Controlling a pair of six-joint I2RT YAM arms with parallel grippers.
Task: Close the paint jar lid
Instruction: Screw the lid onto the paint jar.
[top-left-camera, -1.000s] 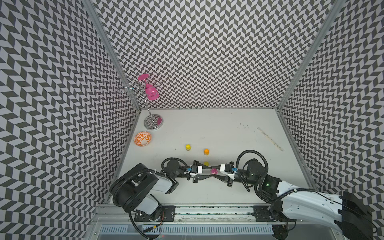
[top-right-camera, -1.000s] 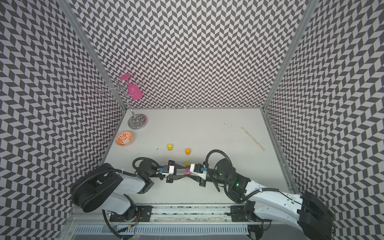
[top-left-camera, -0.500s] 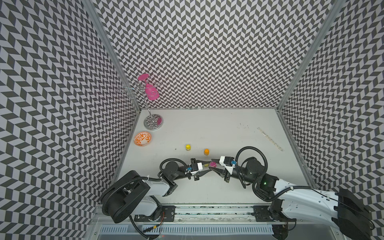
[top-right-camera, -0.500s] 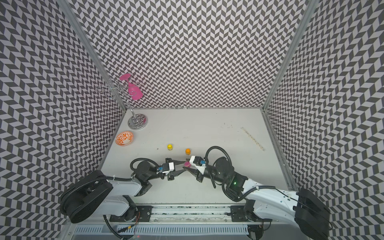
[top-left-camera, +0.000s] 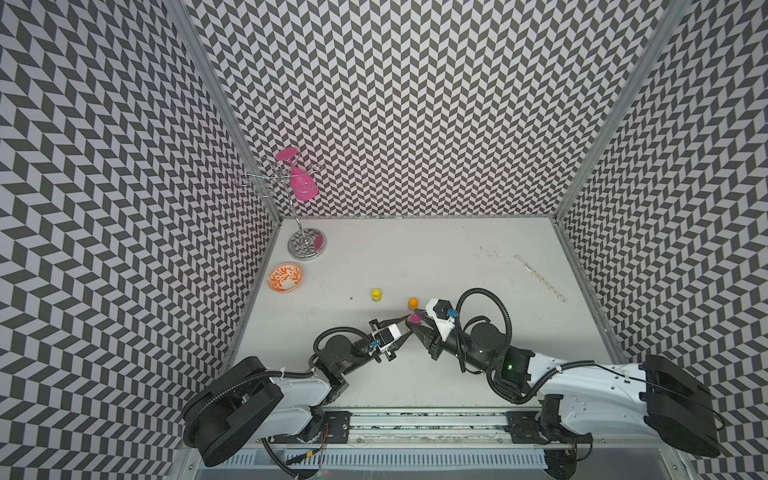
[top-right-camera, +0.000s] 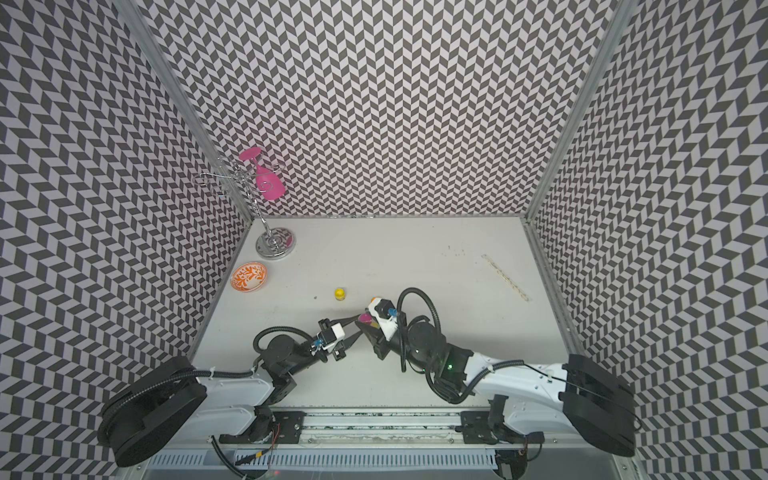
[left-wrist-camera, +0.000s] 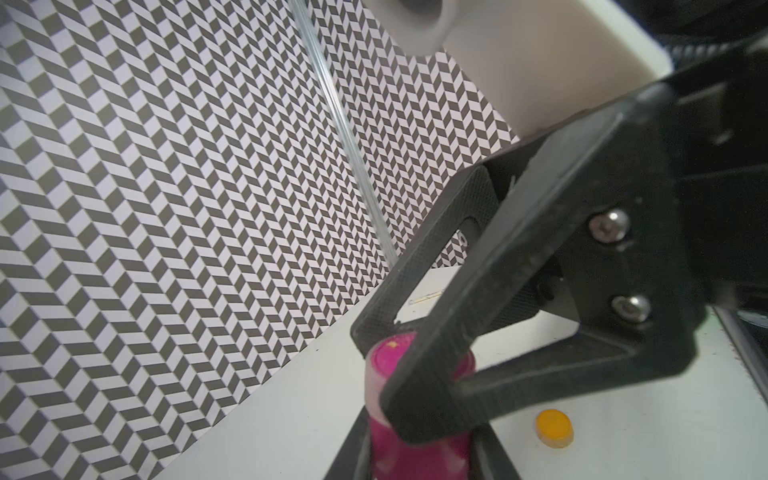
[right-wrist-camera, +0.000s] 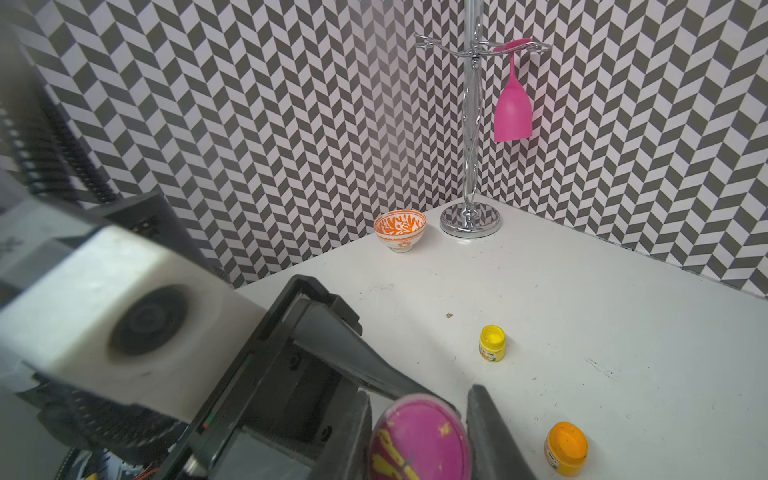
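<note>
Moved: both arms have swung the pink paint jar (top-left-camera: 414, 318) away from the rail over the last second, and it now hangs just on the near side of the orange jar (top-left-camera: 412, 302).
Left gripper (top-left-camera: 406, 323): pinching the jar's body from the left arm's side, apparently to brace it against twisting.
Right gripper (top-left-camera: 417, 326): clamped on the jar's other end with its fingers (left-wrist-camera: 457, 332) straddling it, the grip a turning hand would need.
Task's thing: held tilted between the two grippers, seemingly clear of the table (top-left-camera: 457, 257). Which end bears the lid, and whether it is seated, cannot be told.
Left wrist view: alone shows a flat yellow-orange disc (left-wrist-camera: 554, 428) lying on the table, hidden beneath the grippers in both top views.
Right wrist view: alone shows the pink paint jar (right-wrist-camera: 419, 440) end-on, its round face smeared with yellow.
Beyond: yellow jar (top-left-camera: 376, 294) near the orange jar, toward the left arm's side. The patterned bowl (top-left-camera: 285, 277) sits farther that way.
Farthest: chrome stand (top-left-camera: 306, 245) with a pink glass (top-left-camera: 303, 187) hung upside down, well beyond the orange jar in the far corner. A pale strip (top-left-camera: 538, 277) lies well apart on the right arm's side.
</note>
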